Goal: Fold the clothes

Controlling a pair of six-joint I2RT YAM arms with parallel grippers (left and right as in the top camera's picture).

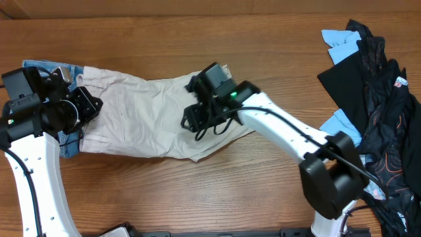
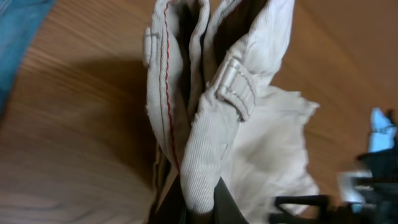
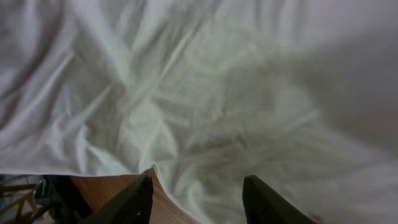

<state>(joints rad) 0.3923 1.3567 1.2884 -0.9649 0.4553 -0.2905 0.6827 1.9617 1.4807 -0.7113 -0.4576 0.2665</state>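
Lying spread on the desk [image 1: 263, 39], left of centre: one pair of beige shorts [image 1: 145, 112], long axis running left to right, waistband end pointing left, leg hems pointing right. Clamping the bunched waistband: left end effector [image 1: 89, 108]. Hanging over the right leg's cloth, fingers standing apart: right end effector [image 3: 199, 183]. Showing beneath the waistband end: one pair of denim shorts [image 1: 39, 69]. Lying heaped at the right edge: one pile of black and blue garments [image 1: 375, 99].
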